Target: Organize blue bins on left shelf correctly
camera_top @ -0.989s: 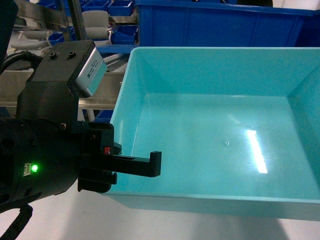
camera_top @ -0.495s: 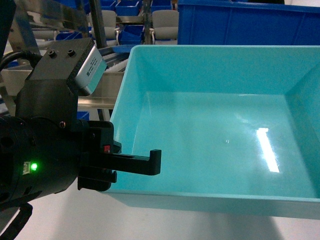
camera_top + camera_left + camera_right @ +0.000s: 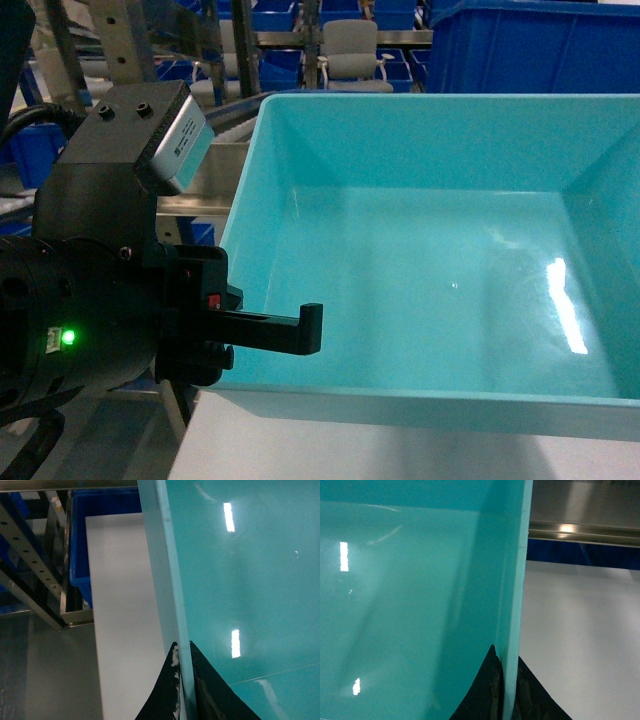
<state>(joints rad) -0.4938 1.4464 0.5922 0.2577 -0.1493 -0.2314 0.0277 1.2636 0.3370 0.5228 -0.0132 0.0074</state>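
A light turquoise blue bin point(image 3: 430, 260), plain inside, fills most of the head view. My left gripper point(image 3: 300, 335) is shut on its left wall, one black finger inside the bin. In the left wrist view the left gripper point(image 3: 182, 647) pinches the bin's rim point(image 3: 172, 580) from both sides. My right gripper point(image 3: 506, 652) is shut on the opposite wall of the bin point(image 3: 410, 590); it is outside the head view. The left shelf's steel posts point(image 3: 125, 40) rise behind my left arm and show again as perforated rails point(image 3: 30, 565).
A big dark blue bin point(image 3: 530, 50) stands behind the turquoise one, with smaller blue bins and a grey chair point(image 3: 350, 45) further back. Another dark blue bin point(image 3: 80, 545) sits in the rack. A white surface point(image 3: 125, 605) lies under the held bin, with a steel rail point(image 3: 580, 530) beyond it.
The background has slid to the right: the big dark blue bin moved rightwards, and so did the rack posts and the chair. Both grips on the turquoise bin are unchanged.
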